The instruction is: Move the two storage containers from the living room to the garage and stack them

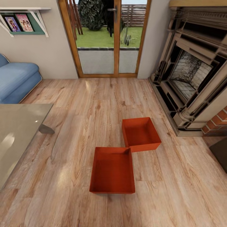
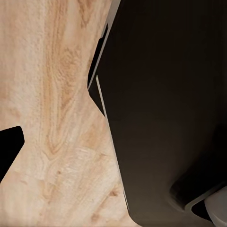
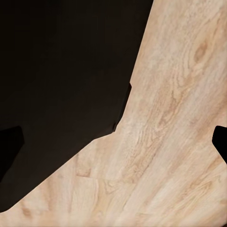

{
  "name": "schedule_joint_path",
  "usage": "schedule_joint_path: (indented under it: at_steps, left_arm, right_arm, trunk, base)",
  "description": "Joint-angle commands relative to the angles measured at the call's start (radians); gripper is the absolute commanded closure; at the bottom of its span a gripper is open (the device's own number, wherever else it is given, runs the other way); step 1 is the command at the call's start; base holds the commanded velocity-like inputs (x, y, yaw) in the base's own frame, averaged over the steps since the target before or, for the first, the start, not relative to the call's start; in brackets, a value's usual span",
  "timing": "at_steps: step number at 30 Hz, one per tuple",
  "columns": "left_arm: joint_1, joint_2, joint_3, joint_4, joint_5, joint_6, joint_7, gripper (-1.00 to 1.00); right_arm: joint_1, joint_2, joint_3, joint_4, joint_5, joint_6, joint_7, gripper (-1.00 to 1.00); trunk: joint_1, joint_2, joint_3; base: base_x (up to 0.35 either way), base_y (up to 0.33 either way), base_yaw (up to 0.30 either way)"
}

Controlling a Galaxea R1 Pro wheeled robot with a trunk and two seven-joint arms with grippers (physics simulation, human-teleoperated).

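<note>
So two orange-red bins are seen on the light plank floor (image 1: 63, 126) in the head view. The near bin (image 1: 112, 170) is sat just below centre, around 6 o'clock, and the far bin (image 1: 140, 134) is found at its 1 o'clock, turned a bit. They look to be touching corner to corner, or very nearly, it can't be settled from here. Both are upright and nothing is seen inside them.

A blue sofa (image 1: 15, 80) is placed at 9 o'clock, with a glossy grey tabletop (image 1: 19, 132) just under it at the left edge. Wood-framed glass doors (image 1: 108, 37) are at 12, and the stone fireplace (image 1: 192, 75) fills 2 to 3 o'clock. A wall shelf (image 1: 22, 19) with picture books is up at 11.

In the wrist views, plank floor and big dark robot bodywork are shown, with small black bits at the edges. Whether either gripper is spread or clenched can't be told.
</note>
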Motion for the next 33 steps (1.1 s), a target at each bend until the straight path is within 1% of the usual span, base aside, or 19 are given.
schedule_joint_path:
  at_steps: [1, 15, 17, 18, 21, 23, 25, 26, 28, 29, 30, 31, 32, 33]
  left_arm:
    - [0.000, 0.000, 0.000, 0.000, 0.007, -0.002, 0.001, -1.00]
    - [0.000, -0.001, 0.000, 0.000, 0.007, -0.002, 0.001, -1.00]
    - [0.000, -0.001, -0.004, 0.001, 0.003, -0.002, 0.000, -1.00]
    - [0.000, 0.004, -0.013, -0.005, -0.007, 0.001, -0.002, -1.00]
    - [0.000, 0.006, -0.012, -0.021, -0.008, 0.008, 0.000, -1.00]
    - [0.000, 0.006, -0.011, -0.053, -0.007, 0.013, 0.001, -1.00]
    - [0.000, 0.005, -0.011, -0.101, -0.008, 0.026, 0.002, -1.00]
    - [0.000, 0.006, -0.012, -0.138, -0.009, 0.044, 0.003, -1.00]
    - [0.000, 0.007, -0.012, -0.178, -0.009, 0.069, 0.003, -1.00]
    - [0.000, 0.009, -0.012, -0.224, -0.009, 0.097, 0.003, -1.00]
    - [0.000, 0.010, -0.012, -0.249, -0.009, 0.113, 0.003, -1.00]
    - [0.000, 0.013, -0.012, -0.303, -0.010, 0.145, 0.004, -1.00]
    - [-0.001, 0.019, -0.012, -0.407, -0.010, 0.213, 0.004, -1.00]
    - [-0.002, 0.020, -0.012, -0.457, -0.011, 0.246, 0.004, -1.00]
  right_arm:
    - [-0.001, 0.000, 0.009, 0.003, -0.010, -0.006, 0.001, -1.00]
    - [-0.001, 0.002, 0.015, 0.003, -0.004, 0.003, 0.002, -1.00]
    - [-0.001, 0.002, 0.015, 0.003, -0.004, 0.000, 0.002, -1.00]
    - [-0.001, 0.005, 0.016, 0.003, -0.003, -0.008, 0.001, -1.00]
    - [-0.001, 0.005, 0.014, -0.001, 0.000, -0.010, 0.001, -1.00]
    - [-0.001, 0.004, 0.014, -0.016, 0.002, -0.010, 0.002, -1.00]
    - [-0.001, 0.003, 0.015, -0.055, 0.002, -0.007, 0.003, -1.00]
    - [-0.001, -0.001, 0.015, -0.089, 0.002, -0.004, 0.004, -1.00]
    - [-0.001, -0.009, 0.015, -0.127, 0.001, 0.000, 0.004, -1.00]
    - [-0.001, -0.020, 0.014, -0.167, 0.001, 0.003, 0.004, -1.00]
    - [-0.002, -0.026, 0.013, -0.188, 0.001, 0.004, 0.004, -1.00]
    - [-0.002, -0.038, 0.011, -0.230, -0.001, 0.007, 0.005, -1.00]
    - [0.001, -0.061, 0.007, -0.304, -0.005, 0.036, 0.005, -1.00]
    - [-0.001, -0.068, 0.005, -0.327, -0.007, 0.066, 0.005, -1.00]
  trunk:
    - [0.000, 0.000, 0.000]
    - [0.000, 0.000, 0.000]
    - [0.000, 0.000, 0.000]
    - [0.000, 0.000, 0.000]
    - [0.000, 0.000, 0.000]
    - [0.000, 0.000, 0.000]
    - [0.000, 0.000, 0.000]
    - [0.000, 0.000, 0.000]
    - [0.000, 0.000, 0.000]
    - [0.000, 0.000, 0.000]
    - [0.000, 0.000, 0.000]
    - [0.000, 0.000, 0.000]
    - [0.000, 0.000, 0.000]
    - [0.000, 0.000, 0.000]
  base:
    - [0.000, 0.000, 0.000]
    - [0.000, 0.000, 0.000]
    - [0.000, 0.000, 0.000]
    - [0.000, 0.000, 0.000]
    - [0.000, 0.000, 0.000]
    - [0.000, 0.000, 0.000]
    - [0.000, 0.000, 0.000]
    - [0.000, 0.000, 0.000]
    - [0.000, 0.000, 0.000]
    - [0.000, 0.000, 0.000]
    - [0.000, 0.000, 0.000]
    - [0.000, 0.000, 0.000]
    - [0.000, 0.000, 0.000]
    - [0.000, 0.000, 0.000]
